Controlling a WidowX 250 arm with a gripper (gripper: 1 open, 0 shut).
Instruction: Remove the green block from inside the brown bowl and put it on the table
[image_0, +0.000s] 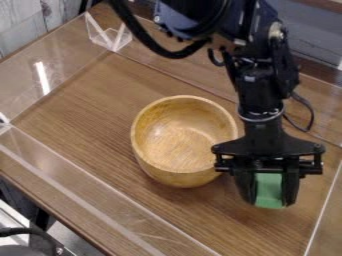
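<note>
Down low beside the brown bowl (179, 139), toward the near right edge of the surface (80, 110): claw (271, 190) clamped on the green block (271, 187), block held upright between the two dark fingers and already clear of the bowl. Bowl hollow showing empty, nothing green inside. Block just to the right of the bowl's rim, its lower end close to the wood; hard to tell whether touching or a shade above. Clear wall along the right edge not far beyond the claw.

Step in hand, by the look of it: the set-down, with the lifting-out done. Next move likely calls for settling the block's lower end onto the wood, then spreading the fingers and rising straight up, keeping clear of the bowl's rim on one side and the clear wall on the other. Upright as held, liable to tip once let go.
</note>
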